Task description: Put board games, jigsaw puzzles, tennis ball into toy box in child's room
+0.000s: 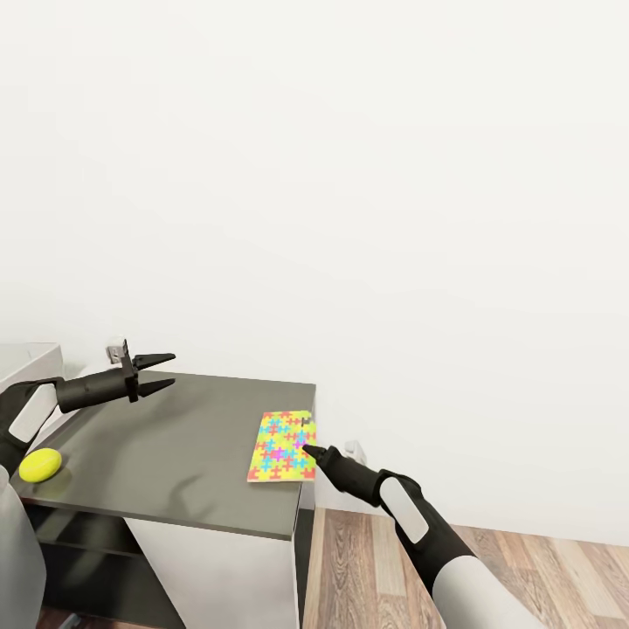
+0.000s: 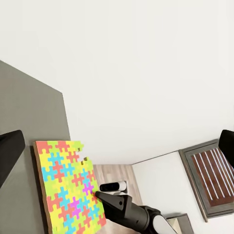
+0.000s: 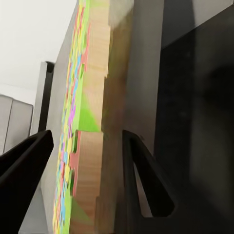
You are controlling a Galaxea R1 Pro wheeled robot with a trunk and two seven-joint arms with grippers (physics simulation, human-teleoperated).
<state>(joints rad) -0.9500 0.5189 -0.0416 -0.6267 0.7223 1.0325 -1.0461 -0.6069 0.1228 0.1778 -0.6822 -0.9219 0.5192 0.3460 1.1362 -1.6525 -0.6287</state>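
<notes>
Right hand [image 1: 307, 450] straddles the jigsaw puzzle [image 1: 284, 446], fingers wide.
Left hand [image 1: 166, 370] open; tennis ball [image 1: 39, 465] waits at eight o'clock on the surface [image 1: 175, 454].

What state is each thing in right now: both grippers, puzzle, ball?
left gripper: open, empty, held above the dark cabinet top.
right gripper: open, fingers straddling the puzzle's edge, not closed on it.
jigsaw puzzle: lying flat at the cabinet top's right edge.
tennis ball: resting on the cabinet top, untouched.
</notes>
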